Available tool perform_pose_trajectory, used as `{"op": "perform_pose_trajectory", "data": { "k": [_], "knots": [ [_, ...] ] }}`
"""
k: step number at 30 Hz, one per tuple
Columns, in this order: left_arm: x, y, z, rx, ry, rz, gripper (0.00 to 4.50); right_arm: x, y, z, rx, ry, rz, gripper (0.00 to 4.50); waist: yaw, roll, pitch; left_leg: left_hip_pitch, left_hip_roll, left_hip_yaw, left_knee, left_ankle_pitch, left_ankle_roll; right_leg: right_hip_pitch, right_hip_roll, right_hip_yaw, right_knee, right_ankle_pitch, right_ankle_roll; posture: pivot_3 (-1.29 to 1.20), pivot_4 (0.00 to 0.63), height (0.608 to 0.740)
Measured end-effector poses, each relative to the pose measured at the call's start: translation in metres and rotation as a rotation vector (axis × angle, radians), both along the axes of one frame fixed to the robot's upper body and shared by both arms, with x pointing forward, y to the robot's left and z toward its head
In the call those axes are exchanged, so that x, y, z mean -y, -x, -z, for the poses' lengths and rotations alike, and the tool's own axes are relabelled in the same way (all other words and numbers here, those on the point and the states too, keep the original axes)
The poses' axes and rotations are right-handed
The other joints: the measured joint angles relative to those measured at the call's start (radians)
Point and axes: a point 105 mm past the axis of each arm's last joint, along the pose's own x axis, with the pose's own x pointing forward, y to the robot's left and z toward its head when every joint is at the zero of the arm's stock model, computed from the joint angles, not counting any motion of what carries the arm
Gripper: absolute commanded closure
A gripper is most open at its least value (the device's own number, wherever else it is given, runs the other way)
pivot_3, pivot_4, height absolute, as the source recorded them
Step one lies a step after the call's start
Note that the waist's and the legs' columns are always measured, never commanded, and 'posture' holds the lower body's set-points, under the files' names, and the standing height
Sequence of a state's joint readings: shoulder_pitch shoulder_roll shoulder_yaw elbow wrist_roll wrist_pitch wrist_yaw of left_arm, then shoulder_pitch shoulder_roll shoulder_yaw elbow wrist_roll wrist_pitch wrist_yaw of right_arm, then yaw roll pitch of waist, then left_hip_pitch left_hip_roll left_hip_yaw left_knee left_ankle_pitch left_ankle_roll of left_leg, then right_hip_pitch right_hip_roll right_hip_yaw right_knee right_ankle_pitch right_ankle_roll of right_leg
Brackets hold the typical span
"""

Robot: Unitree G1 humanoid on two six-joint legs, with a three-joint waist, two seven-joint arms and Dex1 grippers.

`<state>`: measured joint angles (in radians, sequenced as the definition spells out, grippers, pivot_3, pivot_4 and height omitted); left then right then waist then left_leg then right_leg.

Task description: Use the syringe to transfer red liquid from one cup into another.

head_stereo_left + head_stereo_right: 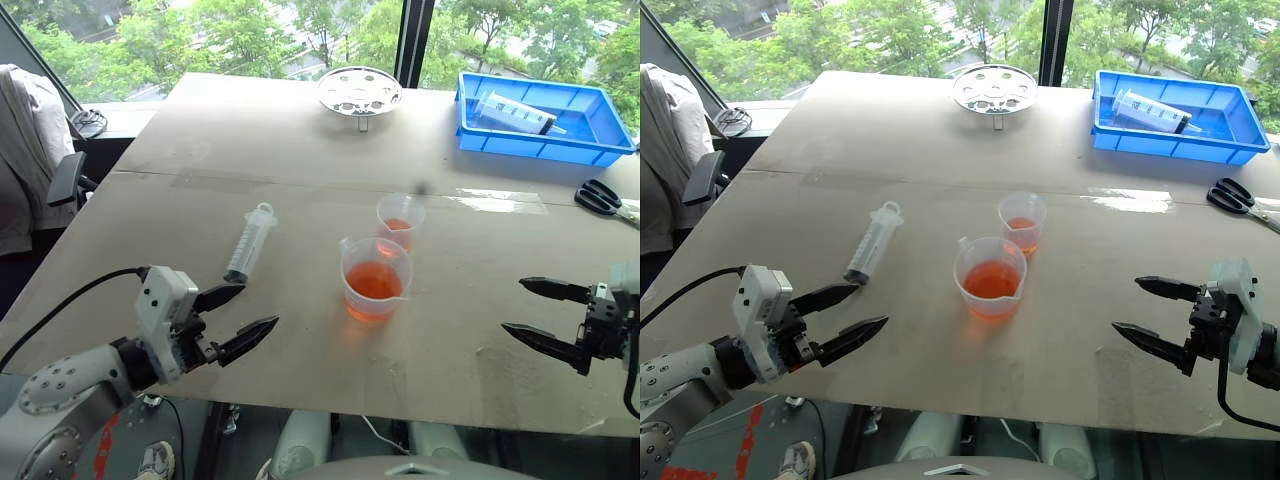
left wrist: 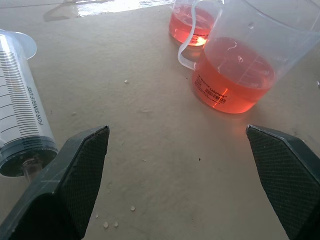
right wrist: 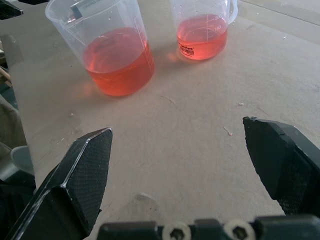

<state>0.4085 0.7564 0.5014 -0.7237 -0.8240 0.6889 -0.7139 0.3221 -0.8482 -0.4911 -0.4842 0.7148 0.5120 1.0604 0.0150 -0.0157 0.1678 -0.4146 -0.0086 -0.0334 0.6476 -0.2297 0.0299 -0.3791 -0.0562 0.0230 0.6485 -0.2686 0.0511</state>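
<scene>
The long clear syringe (image 1: 250, 242) lies flat on the brown table, left of the cups, its flange toward the far side; it is empty as far as I can see. The larger spouted beaker (image 1: 375, 279) stands mid-table holding orange-red liquid (image 1: 373, 283). Just behind it to the right stands the smaller cup (image 1: 400, 220), with a little red liquid in it. My left gripper (image 1: 240, 320) hovers open near the table's front edge, just short of the syringe's tip. My right gripper (image 1: 535, 312) is open at the front right, well apart from the cups.
A blue tray (image 1: 590, 150) at the far right holds a fatter syringe (image 1: 515, 112). Black scissors (image 1: 600, 197) lie near the right edge. A round white perforated stand (image 1: 360, 92) sits at the far middle. A chair with grey cloth (image 1: 25, 150) stands to the left.
</scene>
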Motion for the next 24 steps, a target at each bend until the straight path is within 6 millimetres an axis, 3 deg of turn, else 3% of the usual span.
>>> {"op": "perform_pose_trajectory", "data": {
  "k": [3, 8, 12, 14, 18, 24],
  "knots": [
    [0.001, -0.001, -0.002, 0.0, 0.012, 0.0, 0.03, -0.002, 0.001, -0.001, 0.0, -0.001, -0.001, 0.0, 0.0, 0.0, 0.0, 0.0, 0.0, 0.0, 0.0, 0.0, 0.0, 0.0, 0.0, 0.0, 0.0, 0.0, 0.0, 0.0, 0.15, 0.74],
    [0.004, -0.007, -0.014, 0.008, 0.066, -0.041, 0.03, -0.017, 0.004, -0.021, 0.067, -0.032, -0.055, 0.0, 0.0, 0.0, 0.0, 0.0, 0.0, 0.0, 0.0, 0.0, 0.0, 0.0, 0.0, 0.0, 0.0, 0.0, 0.0, 0.0, 0.15, 0.74],
    [-0.014, -0.041, -0.038, 0.118, 0.056, -0.312, 0.03, -0.032, 0.006, -0.037, 0.125, -0.09, -0.13, 0.0, 0.004, 0.0, 0.0, 0.0, 0.0, -0.002, 0.002, 0.0, 0.0, 0.001, 0.001, -0.001, 0.002, 0.002, 0.003, 0.0, 0.15, 0.74],
    [-0.02, -0.047, -0.041, 0.113, 0.044, -0.379, 0.03, -0.038, 0.008, -0.045, 0.154, -0.099, -0.167, 0.0, 0.002, -0.001, 0.0, 0.0, 0.0, -0.002, 0.003, 0.0, 0.0, 0.001, 0.001, -0.001, 0.003, 0.002, 0.004, 0.0, 0.15, 0.74],
    [-0.045, -0.066, -0.042, -0.015, -0.1, -0.554, 0.03, -0.051, 0.006, -0.064, 0.233, -0.12, -0.241, 0.0, -0.001, -0.003, 0.001, 0.002, 0.0, -0.001, 0.004, 0.0, 0.0, 0.0, 0.003, -0.004, 0.008, 0.002, 0.004, 0.0, 0.15, 0.74],
    [-0.062, -0.096, -0.047, -0.243, -0.101, -0.621, 0.03, -0.055, 0.012, -0.062, 0.228, -0.149, -0.299, 0.0, 0.001, -0.005, 0.002, 0.001, -0.003, -0.002, 0.004, 0.0, 0.0, -0.001, 0.006, -0.006, 0.01, 0.002, 0.005, 0.0, 0.15, 0.74]
  ]
}}
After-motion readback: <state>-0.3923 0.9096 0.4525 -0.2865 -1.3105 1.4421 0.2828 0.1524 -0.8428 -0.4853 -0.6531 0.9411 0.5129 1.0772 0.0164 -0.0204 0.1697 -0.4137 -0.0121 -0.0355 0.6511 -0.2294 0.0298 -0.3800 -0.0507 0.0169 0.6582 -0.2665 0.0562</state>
